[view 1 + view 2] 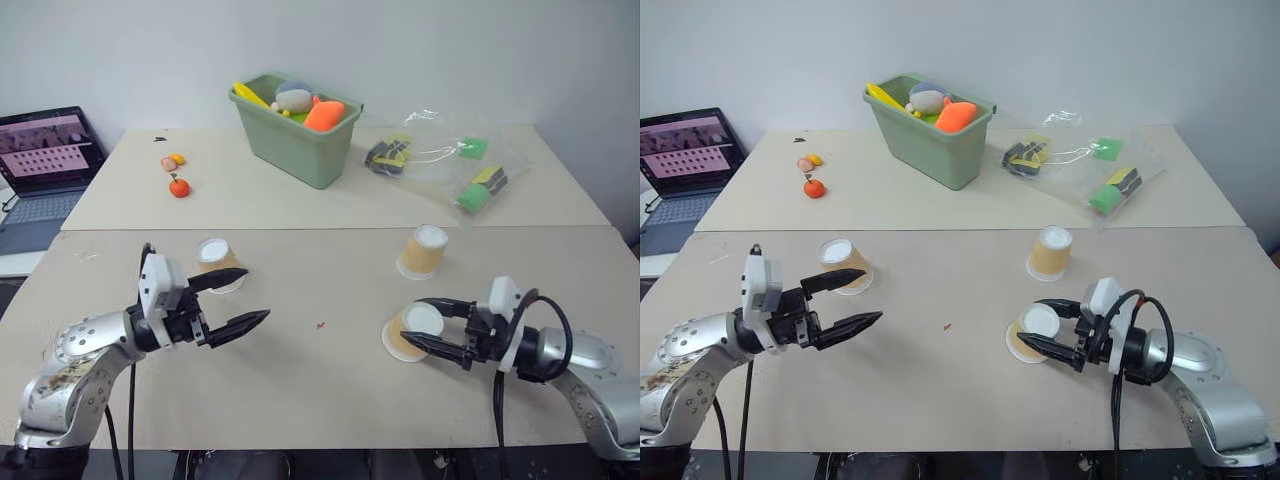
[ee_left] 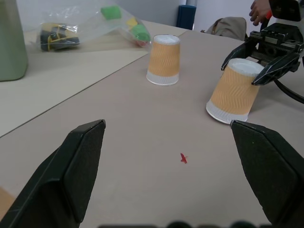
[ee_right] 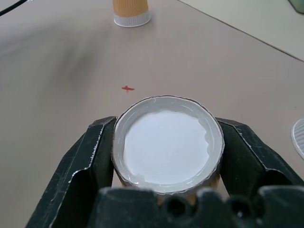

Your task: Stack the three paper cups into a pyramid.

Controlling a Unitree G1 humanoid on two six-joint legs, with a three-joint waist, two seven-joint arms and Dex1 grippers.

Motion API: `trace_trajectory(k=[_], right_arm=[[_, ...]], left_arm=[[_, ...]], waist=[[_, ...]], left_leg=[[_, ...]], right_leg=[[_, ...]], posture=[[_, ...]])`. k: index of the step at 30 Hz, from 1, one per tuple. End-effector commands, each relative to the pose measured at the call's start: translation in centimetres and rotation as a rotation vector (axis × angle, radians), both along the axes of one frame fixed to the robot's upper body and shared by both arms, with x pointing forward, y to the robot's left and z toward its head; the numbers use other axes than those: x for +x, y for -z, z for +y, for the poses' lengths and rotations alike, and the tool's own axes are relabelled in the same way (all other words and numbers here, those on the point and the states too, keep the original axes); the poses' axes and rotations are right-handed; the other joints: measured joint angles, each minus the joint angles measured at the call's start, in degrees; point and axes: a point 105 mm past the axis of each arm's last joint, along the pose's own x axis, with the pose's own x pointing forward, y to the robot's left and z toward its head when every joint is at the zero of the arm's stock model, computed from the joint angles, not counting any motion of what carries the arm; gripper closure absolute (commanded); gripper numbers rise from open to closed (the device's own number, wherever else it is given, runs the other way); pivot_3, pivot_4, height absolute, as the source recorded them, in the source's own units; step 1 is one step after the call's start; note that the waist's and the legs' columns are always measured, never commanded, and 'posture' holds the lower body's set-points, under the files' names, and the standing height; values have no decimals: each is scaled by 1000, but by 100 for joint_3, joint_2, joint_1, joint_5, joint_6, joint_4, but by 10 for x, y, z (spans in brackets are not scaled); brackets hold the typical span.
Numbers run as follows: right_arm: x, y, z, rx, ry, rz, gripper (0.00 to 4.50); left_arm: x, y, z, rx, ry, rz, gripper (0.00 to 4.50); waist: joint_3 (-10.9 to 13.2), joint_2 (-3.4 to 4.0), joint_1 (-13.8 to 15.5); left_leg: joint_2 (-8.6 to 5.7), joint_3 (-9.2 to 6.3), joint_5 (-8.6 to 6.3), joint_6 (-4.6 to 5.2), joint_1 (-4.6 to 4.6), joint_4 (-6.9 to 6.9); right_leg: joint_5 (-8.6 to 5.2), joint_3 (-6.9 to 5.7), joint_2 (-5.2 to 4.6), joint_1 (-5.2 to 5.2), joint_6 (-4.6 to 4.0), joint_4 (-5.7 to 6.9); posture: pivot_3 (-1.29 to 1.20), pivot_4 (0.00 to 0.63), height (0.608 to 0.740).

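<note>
One tilted paper cup point(image 2: 234, 91) sits clamped in the right gripper point(image 1: 436, 328); the left gripper point(image 1: 232, 301) hovers level, spread wide.

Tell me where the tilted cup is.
The tilted cup is on the near table, on the robot's right, gripped by the right gripper, just nearer than the upright cup.

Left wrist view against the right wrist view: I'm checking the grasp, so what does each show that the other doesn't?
The left wrist view alone shows the held cup tilted on the table, the green bin, the plastic bag and the left gripper open. The right wrist view alone shows the right gripper's fingers pressed against both sides of that cup's white base. Both show the right gripper shut on it and the red speck.
</note>
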Motion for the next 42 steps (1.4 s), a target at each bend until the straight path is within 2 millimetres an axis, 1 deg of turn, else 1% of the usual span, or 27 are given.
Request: trace_trajectory(k=[1, 4, 6, 8, 10, 11, 12, 14, 17, 21, 24, 28, 31, 33, 34, 35, 36, 39, 42], right_arm=[[9, -20, 15, 30, -60, -56, 1708], [11, -34, 40, 67, -175, -63, 1708], [9, -36, 56, 96, -254, -23, 1708], [8, -36, 64, 109, -297, 12, 1708], [9, -31, 73, 106, -334, 45, 1708], [11, -29, 76, 100, -354, 47, 1708], [15, -26, 80, 88, -366, 44, 1708], [28, -21, 95, 72, -391, 17, 1708], [39, -21, 112, 56, -431, -18, 1708], [51, -29, 135, 58, -490, -79, 1708], [57, -37, 147, 65, -520, -112, 1708], [61, -41, 157, 72, -544, -127, 1708], [66, -34, 160, 44, -534, -148, 1708], [65, -28, 158, 37, -539, -141, 706], [68, -26, 158, 33, -521, -145, 610], [71, -24, 157, 30, -497, -144, 192], [73, -24, 157, 30, -479, -144, 62], [78, -24, 153, 41, -438, -141, 62], [83, -37, 145, 88, -396, -134, 62]], left_arm=[[-4, -10, 5, -1, -17, -42, 0], [-7, -9, 4, -2, -24, -42, 0], [-9, -7, 3, 1, -27, -43, 0], [-11, -7, 2, 2, -30, -44, 0], [-13, -7, 3, 3, -48, -50, 0], [-14, -7, 4, 2, -57, -53, 0], [-15, -7, 5, -1, -73, -56, 0], [-19, -6, 11, -1, -110, -58, 0], [-24, -2, 14, 22, -130, -62, 0], [-28, 5, 25, 41, -179, -65, 0], [-31, 11, 33, 43, -214, -58, 0], [-33, 15, 35, 40, -231, -60, 0], [-33, 15, 35, 32, -235, -69, 0], [-33, 15, 34, 30, -234, -75, 0], [-32, 15, 34, 28, -234, -78, 0], [-32, 15, 34, 27, -233, -80, 0], [-31, 15, 33, 25, -232, -83, 0], [-28, 15, 32, 19, -224, -87, 0], [-25, 15, 28, 9, -205, -87, 0]], waist=[[0, 0, -13], [0, 0, -23], [0, 0, -6], [0, 0, 4], [0, 0, 30], [-1, -2, 33], [-4, -7, 20], [-6, -12, -30], [-6, -11, -70], [-6, -10, -96], [-6, -10, -97], [-6, -10, -111], [-6, -10, -122], [-6, -10, -134], [-6, -10, -140], [-6, -10, -147], [-6, -10, -155], [-6, -10, -159], [-6, -9, -162]], left_leg=[[0, 1, 0, 0, 0, 0], [5, 3, 0, 0, 2, 0], [13, 3, 0, 0, -1, -1], [17, 2, 0, 0, -5, -2], [15, 2, -1, 1, -5, -2], [14, 2, -2, 1, -3, 1], [12, 2, -2, 0, -5, 4], [11, 6, -1, -4, -26, 7], [24, 14, 5, -19, -30, -3], [36, 15, 6, -20, -28, -3], [40, 15, 8, -23, -28, -1], [51, 15, 8, -24, -27, -1], [57, 15, 8, -25, -28, -2], [58, 15, 7, -27, -28, -2], [57, 15, 8, -28, -29, -2], [58, 15, 8, -28, -29, -2], [58, 15, 8, -27, -29, -2], [59, 15, 8, -29, -28, -2], [62, 15, 10, -32, -27, -2]], right_leg=[[0, 0, 0, 0, 0, 0], [3, 1, 4, -2, -4, 0], [5, 1, 12, -5, -9, -1], [9, 1, 17, -11, -16, -2], [32, 1, 17, -17, -53, -5], [34, 1, 16, -26, -55, -8], [37, 2, 16, -41, -58, -8], [44, 6, 16, -71, -66, -6], [51, 11, 26, -93, -76, -3], [56, 15, 42, -94, -86, -2], [58, 16, 48, -94, -88, 0], [61, 18, 61, -94, -92, -1], [63, 17, 67, -99, -97, 1], [64, 17, 68, -100, -98, 1], [65, 18, 68, -102, -100, 0], [65, 18, 68, -102, -100, 1], [66, 18, 68, -103, -101, 1], [68, 18, 70, -104, -105, 3], [71, 18, 73, -104, -109, 5]], posture=[[0, 150, 740], [0, 150, 740], [0, 150, 740], [0, 150, 740], [0, 150, 740], [0, 150, 740], [0, 150, 740], [0, 150, 740], [0, 150, 740], [0, 150, 740], [0, 150, 740], [0, 150, 740], [0, 150, 740], [0, 150, 740], [0, 150, 740], [0, 150, 740], [0, 150, 740], [0, 150, 740], [0, 150, 740]])
